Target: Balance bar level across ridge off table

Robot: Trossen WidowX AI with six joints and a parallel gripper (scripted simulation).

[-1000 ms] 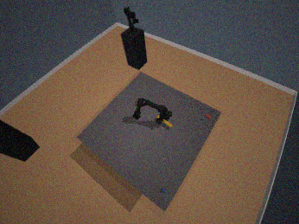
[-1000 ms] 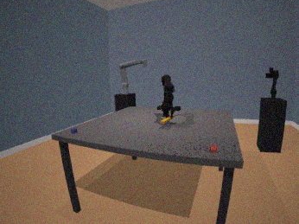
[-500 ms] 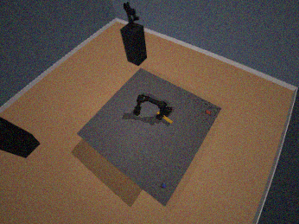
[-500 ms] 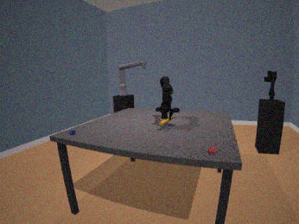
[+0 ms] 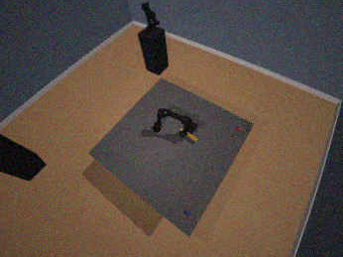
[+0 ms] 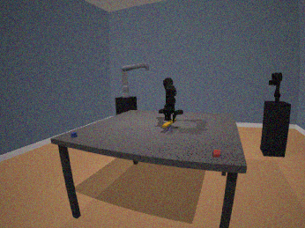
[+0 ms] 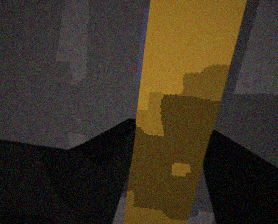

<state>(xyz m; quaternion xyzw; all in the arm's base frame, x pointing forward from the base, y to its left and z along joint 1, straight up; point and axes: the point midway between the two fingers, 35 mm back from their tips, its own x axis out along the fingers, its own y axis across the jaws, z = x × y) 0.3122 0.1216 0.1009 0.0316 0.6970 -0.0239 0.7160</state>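
The yellow bar [image 5: 192,137] [image 6: 167,124] [image 7: 195,35] runs lengthwise between the fingers of my gripper [image 5: 185,131] [image 7: 169,133], which is shut on it. The top and exterior views show its free end sticking out past the fingers. A thin blue-violet strip, seemingly the ridge [image 7: 142,52], shows along the bar's left side in the wrist view; the bar hides the rest. In the exterior view a faint bluish patch lies just under the bar. Whether the bar touches the ridge or the table, and whether it is exactly level, I cannot tell.
The dark grey table [image 5: 144,175] [image 6: 119,137] carries a small red block [image 5: 239,128] [image 6: 217,153] near one corner and a small blue block [image 5: 187,212] [image 6: 74,135] near another. Other arms stand on black pedestals [image 5: 155,51] [image 6: 275,128] beyond the table.
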